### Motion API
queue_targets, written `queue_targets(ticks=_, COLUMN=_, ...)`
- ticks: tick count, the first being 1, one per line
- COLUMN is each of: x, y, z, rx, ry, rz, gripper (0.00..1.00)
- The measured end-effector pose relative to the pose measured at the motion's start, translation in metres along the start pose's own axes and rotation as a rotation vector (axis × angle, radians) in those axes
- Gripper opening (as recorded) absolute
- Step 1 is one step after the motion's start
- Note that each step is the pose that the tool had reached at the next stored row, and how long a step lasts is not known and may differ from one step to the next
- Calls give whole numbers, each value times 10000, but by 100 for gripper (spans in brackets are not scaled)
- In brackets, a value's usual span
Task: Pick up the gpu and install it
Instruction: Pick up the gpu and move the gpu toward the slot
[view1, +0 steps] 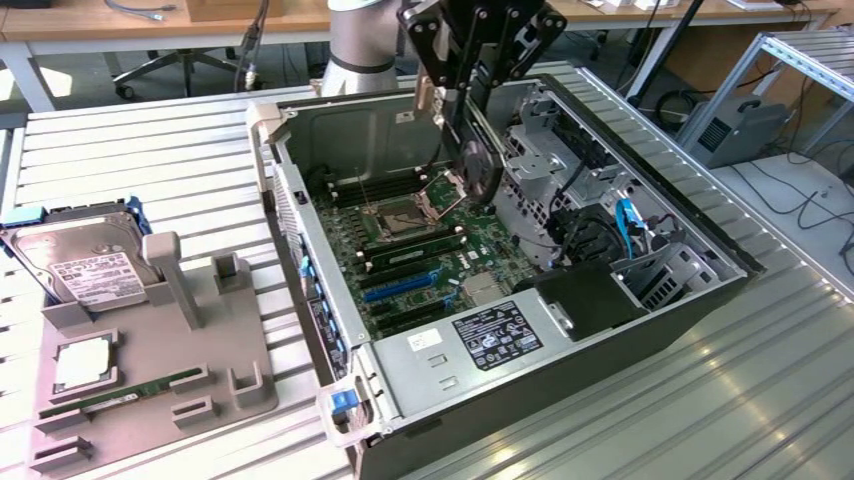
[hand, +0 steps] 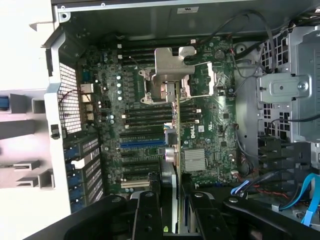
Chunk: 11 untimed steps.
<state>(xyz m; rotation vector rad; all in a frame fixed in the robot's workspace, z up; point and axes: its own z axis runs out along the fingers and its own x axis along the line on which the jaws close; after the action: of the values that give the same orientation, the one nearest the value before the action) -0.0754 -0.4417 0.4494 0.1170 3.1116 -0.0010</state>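
My gripper (view1: 470, 85) hangs over the open computer case (view1: 687, 232), shut on the gpu (view1: 478, 165). The card hangs upright, dark face showing, its lower edge still well above the motherboard (view1: 427, 262). In the wrist view the gpu (hand: 177, 131) is seen edge-on as a thin line between my black fingers (hand: 148, 216), over the motherboard (hand: 134, 102). The blue and black expansion slots (hand: 141, 143) lie beside it.
A grey fixture tray (view1: 234, 385) at the exterior view's left carries a hard drive (view1: 83, 268), a CPU (view1: 83, 365) and a RAM stick (view1: 120, 395). Inside the case are a drive cage (view1: 541, 170), blue cables (view1: 627, 225) and a power supply (view1: 501, 335).
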Motion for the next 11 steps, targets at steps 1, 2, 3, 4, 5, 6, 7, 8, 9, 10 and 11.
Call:
queue_targets(ticks=1, x=-8, y=1, z=0, rx=0, ry=0, rz=0, gripper=27)
queue_targets(ticks=2, x=-20, y=1, z=1, rx=0, ry=0, rz=0, gripper=27)
queue_targets(ticks=3, x=-29, y=2, z=1, rx=-1, ry=0, rz=0, gripper=27)
queue_targets(ticks=4, x=-43, y=3, z=1, rx=0, ry=0, rz=0, gripper=27)
queue_targets(ticks=5, x=-58, y=4, z=2, rx=0, ry=0, rz=0, gripper=27)
queue_targets(ticks=6, x=-68, y=5, z=2, rx=-1, ry=0, rz=0, gripper=27)
queue_targets(ticks=7, x=-78, y=6, z=3, rx=0, ry=0, rz=0, gripper=27)
queue_targets(ticks=8, x=-88, y=6, z=3, rx=-1, ry=0, rz=-1, gripper=27)
queue_targets(ticks=9, x=-98, y=7, z=3, rx=0, ry=0, rz=-1, gripper=27)
queue_targets(ticks=10, x=-107, y=8, z=3, rx=0, ry=0, rz=0, gripper=27)
queue_targets(ticks=11, x=-117, y=9, z=4, rx=1, ry=0, rz=0, gripper=27)
